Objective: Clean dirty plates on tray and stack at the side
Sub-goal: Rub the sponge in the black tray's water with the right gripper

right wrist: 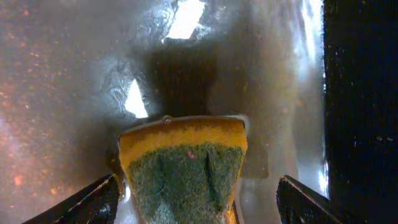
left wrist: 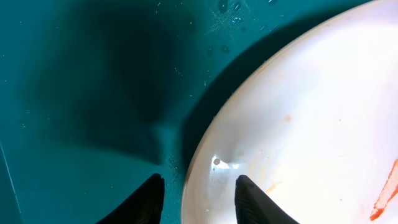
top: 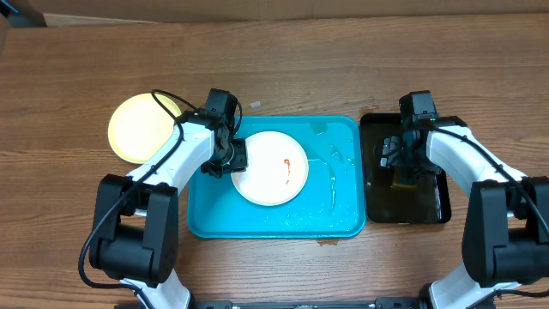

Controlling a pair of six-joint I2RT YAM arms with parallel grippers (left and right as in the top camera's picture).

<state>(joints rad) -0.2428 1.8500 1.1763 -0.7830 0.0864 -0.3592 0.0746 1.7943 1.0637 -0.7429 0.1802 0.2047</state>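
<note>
A white plate [top: 270, 167] with a red smear lies in the turquoise tray [top: 334, 215]. My left gripper [top: 233, 157] is at its left rim. In the left wrist view the plate [left wrist: 311, 112] stands raised over a dark shadow on the tray [left wrist: 74, 93], and the left gripper [left wrist: 199, 199] is part open at its rim, one finger on each side. A pale yellow plate [top: 141, 129] rests on the table left of the tray. My right gripper [top: 403, 167] hangs open over the black tray [top: 437, 210]. A yellow-and-green sponge [right wrist: 183, 165] stands free between its fingers [right wrist: 81, 202].
The narrow black tray [right wrist: 62, 74] is wet and shiny, and its dark wall rises at the right. Water drops and streaks lie on the turquoise tray's right half [top: 334, 172]. Bare wooden table [top: 283, 60] surrounds both trays.
</note>
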